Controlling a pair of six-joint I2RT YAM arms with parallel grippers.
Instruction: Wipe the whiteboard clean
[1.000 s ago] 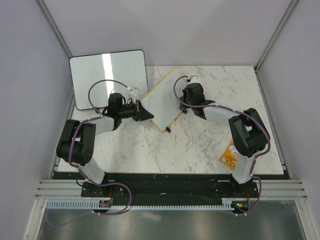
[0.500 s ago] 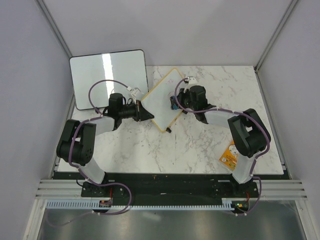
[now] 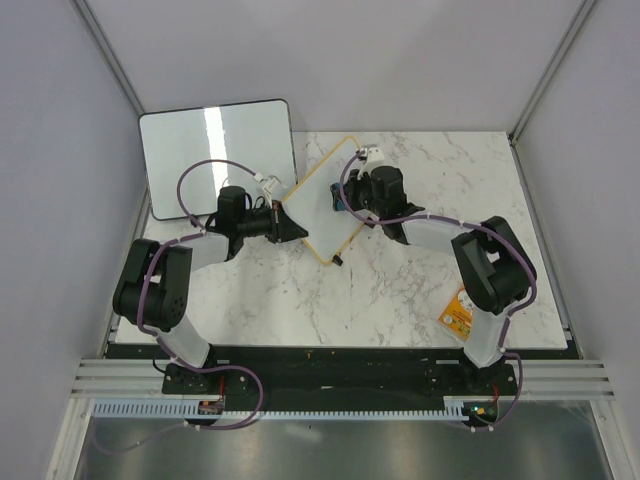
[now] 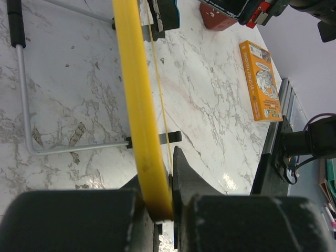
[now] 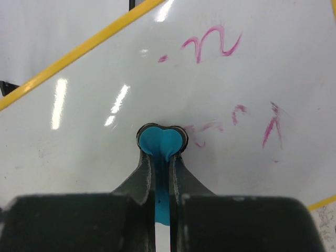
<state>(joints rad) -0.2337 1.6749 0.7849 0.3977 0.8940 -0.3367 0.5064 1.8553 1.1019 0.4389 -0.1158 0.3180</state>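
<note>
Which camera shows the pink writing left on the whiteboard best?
The right wrist view: the pink writing is close and sharp, beside the blue pad. The top external view shows the whiteboard too small to read; the left wrist view shows only its yellow frame edge-on.

I have the whiteboard (image 3: 318, 212) at upper centre of the top view, turned corner-on like a diamond. It has a thin yellow frame with rounded corners. In the right wrist view the glossy white face is not yet clean: pink-red strokes at upper centre and right of frame, bare white on the left.
</note>
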